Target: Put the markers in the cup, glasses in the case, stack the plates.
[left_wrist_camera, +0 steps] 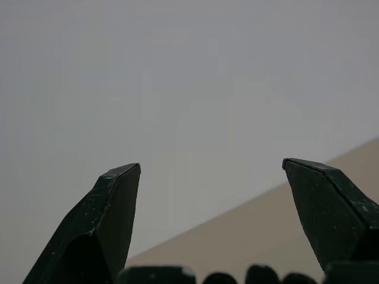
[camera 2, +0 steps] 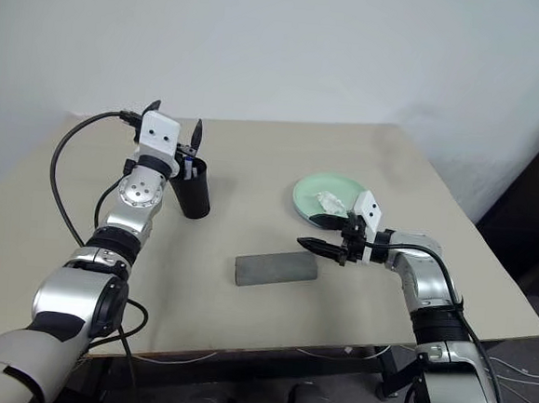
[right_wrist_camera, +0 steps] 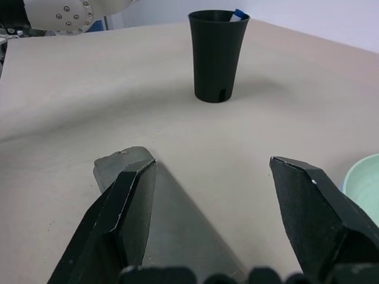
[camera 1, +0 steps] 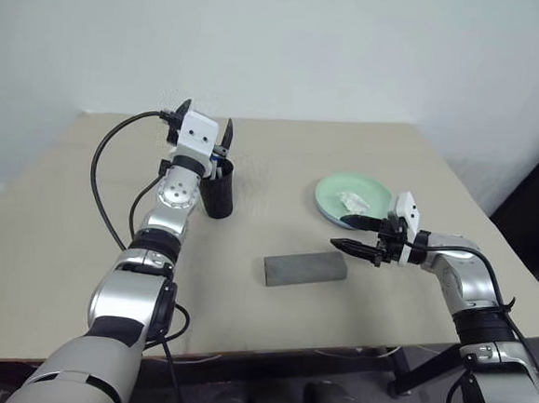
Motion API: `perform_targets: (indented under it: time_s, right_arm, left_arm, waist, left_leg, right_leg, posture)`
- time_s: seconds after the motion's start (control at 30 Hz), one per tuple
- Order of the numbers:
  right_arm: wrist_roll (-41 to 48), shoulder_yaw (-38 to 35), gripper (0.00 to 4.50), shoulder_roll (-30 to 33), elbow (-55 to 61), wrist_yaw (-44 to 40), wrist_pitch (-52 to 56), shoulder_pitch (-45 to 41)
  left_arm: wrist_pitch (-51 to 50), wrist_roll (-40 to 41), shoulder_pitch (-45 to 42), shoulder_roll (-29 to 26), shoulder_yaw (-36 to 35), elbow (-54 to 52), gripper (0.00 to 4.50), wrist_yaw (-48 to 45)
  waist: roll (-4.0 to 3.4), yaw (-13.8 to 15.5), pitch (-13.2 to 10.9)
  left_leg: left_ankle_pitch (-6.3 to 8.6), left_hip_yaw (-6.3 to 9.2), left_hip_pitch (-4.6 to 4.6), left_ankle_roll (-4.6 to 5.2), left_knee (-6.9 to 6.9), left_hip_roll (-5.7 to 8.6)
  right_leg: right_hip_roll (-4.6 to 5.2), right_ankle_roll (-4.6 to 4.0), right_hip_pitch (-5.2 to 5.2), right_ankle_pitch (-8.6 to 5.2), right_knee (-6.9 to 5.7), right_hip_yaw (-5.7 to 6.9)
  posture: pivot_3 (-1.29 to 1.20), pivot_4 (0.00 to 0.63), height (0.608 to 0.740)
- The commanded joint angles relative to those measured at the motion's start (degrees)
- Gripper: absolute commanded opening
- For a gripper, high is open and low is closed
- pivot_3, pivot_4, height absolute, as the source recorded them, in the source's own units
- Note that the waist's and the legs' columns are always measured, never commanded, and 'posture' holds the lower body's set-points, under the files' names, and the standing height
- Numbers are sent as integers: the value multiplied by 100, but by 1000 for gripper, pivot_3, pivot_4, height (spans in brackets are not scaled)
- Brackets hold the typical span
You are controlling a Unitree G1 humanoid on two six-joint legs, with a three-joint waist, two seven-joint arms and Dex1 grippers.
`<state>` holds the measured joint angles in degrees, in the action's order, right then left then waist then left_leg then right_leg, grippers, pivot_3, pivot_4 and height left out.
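While the left gripper hangs just above the rim of the cup, its two black fingers stand wide apart with nothing between them; the left wrist view confirms the gap, with bare wall and table edge beyond. The cup stands upright on the tan table, far-left of centre. At least one marker sits inside it, a white barrel with a blue tip showing above the rim; the right wrist view shows that same blue tip at the cup's mouth. How many markers are in there cannot be told.

Near the table's middle lies the grey case, closed, flat, its long side running left to right. The glasses are not distinguishable outside it.

Just right of the case is the right gripper, pointing leftward at the case's right end, jaws spread, holding nothing. In the right wrist view the case lies directly below its fingers.

Behind the right gripper is the mint green plate, with a small crumpled white tissue resting on it. Whether the light blue plate lies underneath cannot be told.
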<state>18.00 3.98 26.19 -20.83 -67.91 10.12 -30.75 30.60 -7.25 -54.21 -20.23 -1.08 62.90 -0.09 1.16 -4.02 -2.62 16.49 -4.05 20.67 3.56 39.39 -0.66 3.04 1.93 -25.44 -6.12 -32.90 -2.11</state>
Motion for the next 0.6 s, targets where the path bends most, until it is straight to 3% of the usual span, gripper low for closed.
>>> perform_targets:
  time_s: [0.03, 0.2, 0.47, 0.6]
  right_arm:
    - [40, -119, 3311, 24, 137, 34, -125, -96]
    - [76, -176, 3311, 53, 111, 51, -137, -96]
    - [118, -388, 3311, 53, -133, 178, -219, -201]
    - [83, -473, 3311, 169, -263, 110, -270, -175]
  left_arm:
    - [98, 179, -279, -7, -148, -254, 4109, -130]
    - [-386, 1049, 86, -77, -534, -1171, 4109, -1175]
    - [-2935, 2676, 2191, -882, -791, -4751, 4109, -3147]
    - [-3695, 2945, 3188, -1211, -770, -5951, 4109, -3512]
  waist:
    - [0, -1, 0]
    - [0, -6, 0]
    - [-4, -41, 1]
    - [-2, 1, 1]
  left_leg:
    - [0, 0, -1, 0, 0, 0]
    - [-1, -1, 0, 1, 0, 0]
    - [1, -7, -5, 3, -11, -13]
    - [1, -1, -3, 3, -6, -15]
  right_leg:
    - [0, 0, 0, 0, 0, 0]
    - [0, 0, -1, 0, 0, 0]
    - [-9, -3, -11, -1, -5, -6]
    - [-4, -6, -6, -4, -3, -3]
  posture:
    - [0, 0, 740]
    - [0, 0, 740]
    - [0, 0, 740]
    - [0, 0, 740]
